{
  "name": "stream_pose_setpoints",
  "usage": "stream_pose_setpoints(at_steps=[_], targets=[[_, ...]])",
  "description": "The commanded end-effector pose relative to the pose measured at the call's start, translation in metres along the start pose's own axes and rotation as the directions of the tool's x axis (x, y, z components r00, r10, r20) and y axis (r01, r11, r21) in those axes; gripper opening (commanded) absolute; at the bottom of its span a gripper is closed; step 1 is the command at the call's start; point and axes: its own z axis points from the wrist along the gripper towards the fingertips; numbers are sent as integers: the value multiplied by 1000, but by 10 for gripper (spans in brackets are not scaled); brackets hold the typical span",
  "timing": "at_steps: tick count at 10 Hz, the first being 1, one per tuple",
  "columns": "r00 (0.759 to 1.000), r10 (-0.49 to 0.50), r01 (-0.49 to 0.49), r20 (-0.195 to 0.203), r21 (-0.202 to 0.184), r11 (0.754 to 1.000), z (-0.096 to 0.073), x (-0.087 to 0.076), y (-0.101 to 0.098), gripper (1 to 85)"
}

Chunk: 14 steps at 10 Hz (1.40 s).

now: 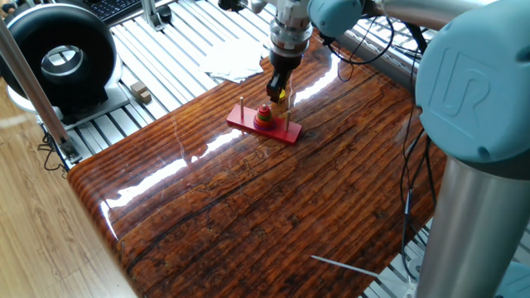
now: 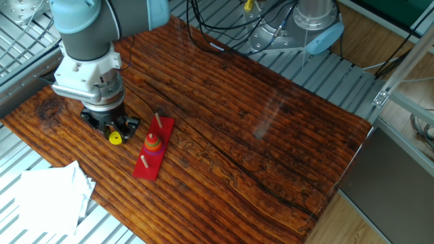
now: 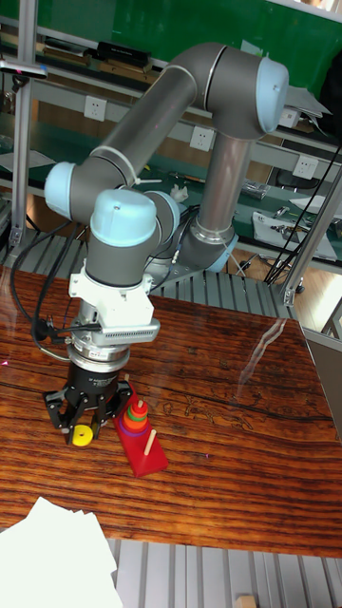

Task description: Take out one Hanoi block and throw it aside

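Note:
My gripper (image 1: 277, 93) (image 2: 114, 134) (image 3: 84, 429) hangs low over the wooden table, just beside the red base (image 1: 281, 131) (image 2: 146, 169) (image 3: 147, 461). It is shut on the Hanoi block (image 1: 283, 94) (image 2: 115, 138) (image 3: 84, 435), a small yellow disc with a centre hole, which sits between the fingertips. On the base's middle peg stays a stack of red, orange, green and purple discs (image 1: 265, 117) (image 2: 154, 144) (image 3: 138, 413). The two outer pegs are bare. I cannot tell whether the yellow disc touches the table.
White paper sheets (image 1: 236, 60) (image 2: 47, 196) (image 3: 57, 560) lie off the table edge on the slatted frame near the gripper. A black round device (image 1: 62, 58) and a small wooden block (image 1: 138, 91) sit further off. A thin white stick (image 1: 348, 266) lies near the table's opposite corner.

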Motion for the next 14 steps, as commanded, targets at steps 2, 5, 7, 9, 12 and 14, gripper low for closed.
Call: stream_pose_setpoints(at_steps=[2,5,7,9,12,14], targets=[[1000,-11,11,5,1,1000,-1,2,-4,557],[1000,-14,14,-9,5,1000,-10,4,-4,587],[999,16,-17,-44,-14,1000,-38,8,7,587],[994,71,-74,-78,-33,997,-63,9,21,533],[988,140,-144,-68,-54,988,-101,-3,46,47],[979,192,-197,-62,-91,976,-114,-9,74,10]])
